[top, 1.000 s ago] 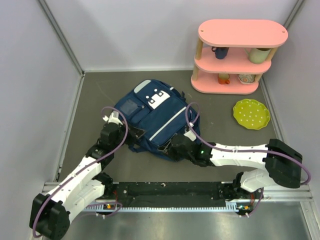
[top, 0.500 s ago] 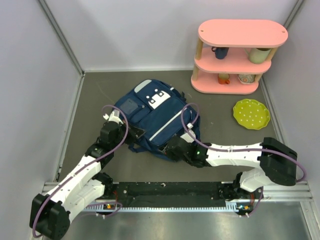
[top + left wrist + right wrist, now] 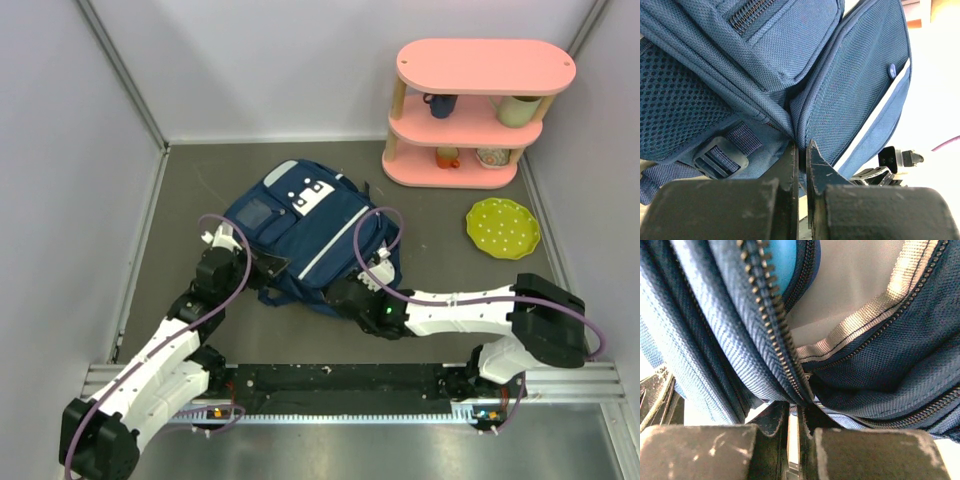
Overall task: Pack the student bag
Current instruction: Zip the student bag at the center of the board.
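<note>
Student bag [image 3: 310, 225]: navy backpack with a white stripe, lying front pocket up on the grey table [image 3: 200, 185], left of centre and just beyond the arms.
Left gripper [image 3: 801, 147]: fingers together, pinching a fabric seam on the bag's near-left edge, beside a black buckle [image 3: 720, 157].
Right gripper [image 3: 794, 407]: fingers together, clamped on the zipper [image 3: 771, 320] edge at the bag's near-right side; pale blue lining showed behind the teeth.
Shelf [image 3: 485, 65]: pink, three tiers, far right, holding cups [image 3: 440, 103].
Plate [image 3: 503, 227]: yellow-green, dotted, right of the bag, just nearer than the shelf.

student bag [image 3: 310, 225] left of shelf [image 3: 485, 65] and plate [image 3: 503, 228]
</note>
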Robot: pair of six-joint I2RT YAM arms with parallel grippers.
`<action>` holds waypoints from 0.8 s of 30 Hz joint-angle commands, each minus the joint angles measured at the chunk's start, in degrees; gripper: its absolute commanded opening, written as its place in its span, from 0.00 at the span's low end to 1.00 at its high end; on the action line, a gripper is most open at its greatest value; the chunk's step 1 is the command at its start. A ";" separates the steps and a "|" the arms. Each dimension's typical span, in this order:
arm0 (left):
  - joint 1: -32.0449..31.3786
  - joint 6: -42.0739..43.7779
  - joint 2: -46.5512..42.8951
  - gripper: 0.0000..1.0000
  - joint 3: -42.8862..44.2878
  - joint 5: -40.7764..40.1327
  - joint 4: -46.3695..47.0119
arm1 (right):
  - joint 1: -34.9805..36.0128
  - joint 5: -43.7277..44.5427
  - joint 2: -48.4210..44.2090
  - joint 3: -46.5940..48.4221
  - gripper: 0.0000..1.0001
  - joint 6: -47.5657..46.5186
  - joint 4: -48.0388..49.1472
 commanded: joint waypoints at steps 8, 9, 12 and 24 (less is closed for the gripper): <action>-0.99 -0.32 -2.27 0.00 0.91 5.06 5.51 | -0.76 4.76 -7.62 -3.07 0.00 -6.36 -0.05; -0.99 -0.23 -2.18 0.00 0.91 4.62 5.95 | -0.67 3.71 -8.50 -4.05 0.00 -6.54 -0.41; -0.99 0.21 -1.39 0.00 1.25 4.17 6.48 | -0.49 1.69 -12.80 -7.30 0.00 -7.50 -1.91; -0.91 0.12 0.02 0.00 2.14 5.40 6.65 | -0.49 -6.05 -18.88 -9.50 0.23 -18.57 2.09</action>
